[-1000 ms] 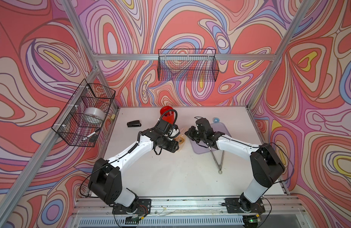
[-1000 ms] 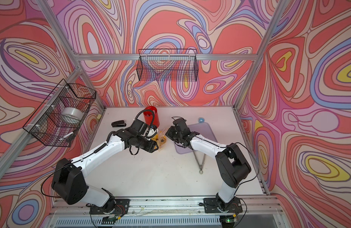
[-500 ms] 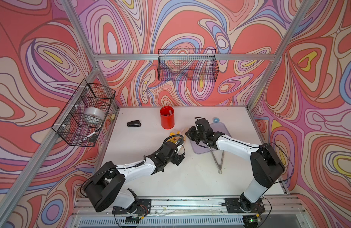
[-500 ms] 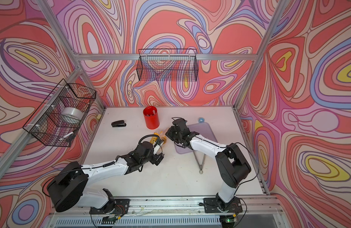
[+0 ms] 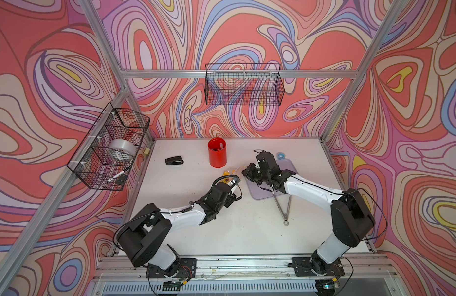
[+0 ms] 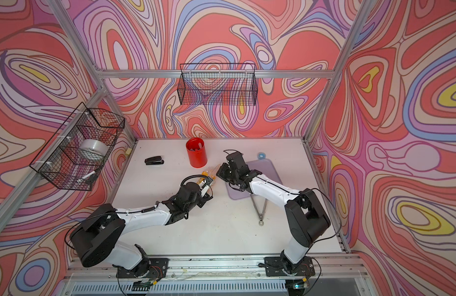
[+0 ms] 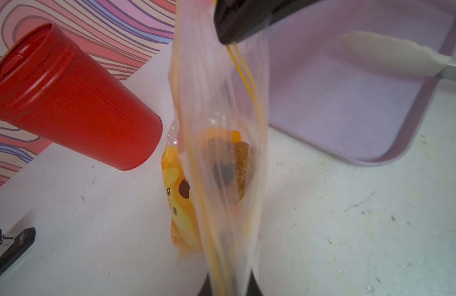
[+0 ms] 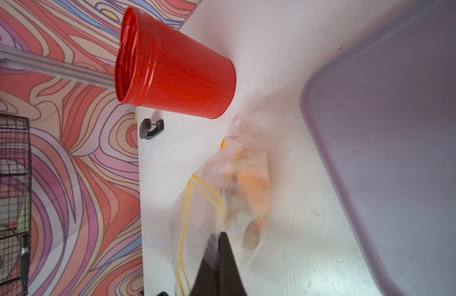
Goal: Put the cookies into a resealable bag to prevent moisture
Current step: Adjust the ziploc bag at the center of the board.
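The resealable bag (image 7: 221,115) is a clear pouch with yellow zip lines and an orange cartoon print, stretched between my two grippers just above the table. The cookies (image 7: 237,169) lie inside it, orange and brown pieces, also seen blurred through the plastic (image 8: 252,184). My left gripper (image 7: 228,287) is shut on the bag's near edge. My right gripper (image 8: 220,238) is shut on the opposite edge by the zip. In both top views the bag (image 5: 230,172) (image 6: 208,176) sits between the left gripper (image 5: 235,185) and the right gripper (image 5: 245,173).
A red cup (image 5: 217,153) stands just behind the bag. A lilac tray (image 5: 257,192) lies under the right arm, with metal tongs (image 5: 283,205) at its front edge. A black stapler (image 5: 174,161) and a blue tape roll (image 5: 281,155) lie further back. Wire baskets hang on the walls.
The left arm swung down from beside the red cup toward the table's front, opened wide, then shut on the bag's near edge. The right arm held still.
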`<state>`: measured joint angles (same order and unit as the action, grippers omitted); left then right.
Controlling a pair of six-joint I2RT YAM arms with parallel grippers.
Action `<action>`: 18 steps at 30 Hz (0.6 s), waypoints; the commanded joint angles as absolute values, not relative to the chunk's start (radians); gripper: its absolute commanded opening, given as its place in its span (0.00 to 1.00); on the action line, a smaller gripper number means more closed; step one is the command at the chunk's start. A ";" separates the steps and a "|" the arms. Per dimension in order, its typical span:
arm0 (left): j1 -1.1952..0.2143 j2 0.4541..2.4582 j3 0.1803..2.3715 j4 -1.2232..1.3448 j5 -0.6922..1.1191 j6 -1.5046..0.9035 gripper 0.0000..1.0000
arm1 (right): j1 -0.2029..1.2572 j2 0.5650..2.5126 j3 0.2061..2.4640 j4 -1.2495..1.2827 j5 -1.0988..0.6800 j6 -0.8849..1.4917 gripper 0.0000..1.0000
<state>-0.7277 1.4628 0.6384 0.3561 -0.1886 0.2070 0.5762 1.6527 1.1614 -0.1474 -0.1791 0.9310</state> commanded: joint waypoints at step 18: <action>-0.441 1.402 1.034 -0.369 0.504 0.609 0.00 | 0.449 1.270 0.970 -0.368 -0.286 -0.699 0.66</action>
